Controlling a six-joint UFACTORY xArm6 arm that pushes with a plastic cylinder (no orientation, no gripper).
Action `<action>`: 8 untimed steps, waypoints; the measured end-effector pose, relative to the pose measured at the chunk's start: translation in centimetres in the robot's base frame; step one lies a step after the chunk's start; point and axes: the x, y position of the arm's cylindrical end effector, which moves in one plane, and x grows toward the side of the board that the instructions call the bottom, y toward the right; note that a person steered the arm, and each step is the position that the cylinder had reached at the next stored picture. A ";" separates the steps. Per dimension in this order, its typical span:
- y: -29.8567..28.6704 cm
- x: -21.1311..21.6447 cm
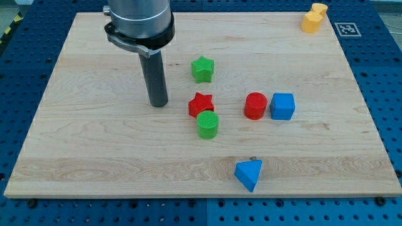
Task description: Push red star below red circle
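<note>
The red star (201, 103) lies near the board's middle, touching the green circle (207, 124) just below it. The red circle (255, 105) stands to the star's right, touching the blue cube (282, 106) on its right side. My tip (158, 103) rests on the board to the left of the red star, a short gap apart from it and at about the same height in the view.
A green star (202, 69) lies above the red star. A blue triangle (249, 174) sits near the bottom edge. A yellow heart-like block (313, 18) is at the top right corner. The wooden board (94, 150) sits on a blue table.
</note>
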 end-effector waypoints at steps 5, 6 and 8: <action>6.5 0.8; 6.9 0.8; 9.8 0.9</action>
